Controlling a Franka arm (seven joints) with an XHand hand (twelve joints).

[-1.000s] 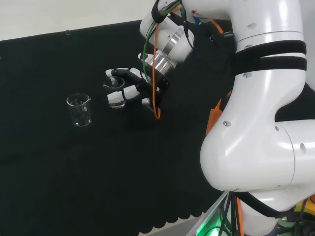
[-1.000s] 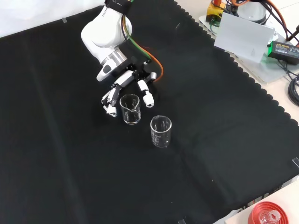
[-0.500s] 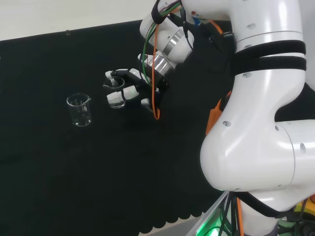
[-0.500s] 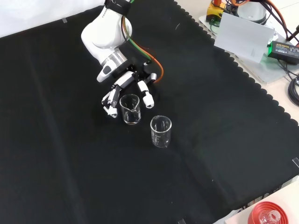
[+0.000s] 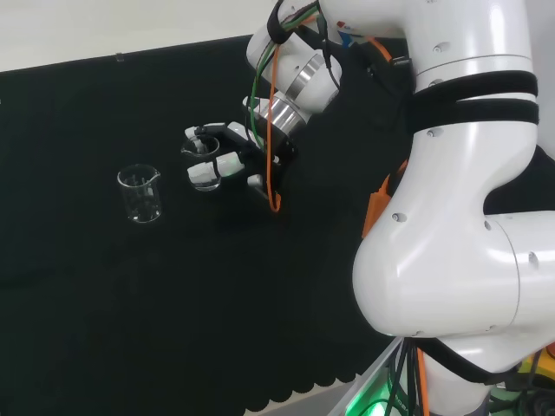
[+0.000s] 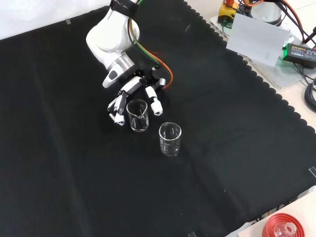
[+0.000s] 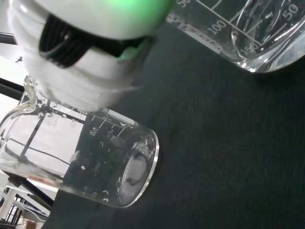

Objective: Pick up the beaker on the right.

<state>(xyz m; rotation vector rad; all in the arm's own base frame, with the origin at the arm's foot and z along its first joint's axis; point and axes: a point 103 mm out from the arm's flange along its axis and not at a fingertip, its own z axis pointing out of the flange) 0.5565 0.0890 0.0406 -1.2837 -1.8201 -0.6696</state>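
Two clear glass beakers stand on the black cloth [image 6: 74,163]. In the head view the right beaker [image 5: 205,176] is between the thumb and fingers of the hand [image 5: 245,146]; the left beaker [image 5: 140,194] stands apart. In the front view the same near beaker [image 6: 138,115] sits on the cloth with fingers [image 6: 117,107] on both sides, and a small gap shows on its left. The other beaker [image 6: 170,139] is closer to the camera. The wrist view shows a white finger [image 7: 81,71] lying across the other beaker. The fingers are only slightly bent.
The arm's big white links [image 5: 460,199] take up the right of the head view. Off the cloth in the front view, a grey box [image 6: 259,39] and cables lie at the top right and a red ribbed ring [image 6: 289,227] at the bottom right corner.
The fingers have closed slightly around the right beaker. Both beakers stand where they were.
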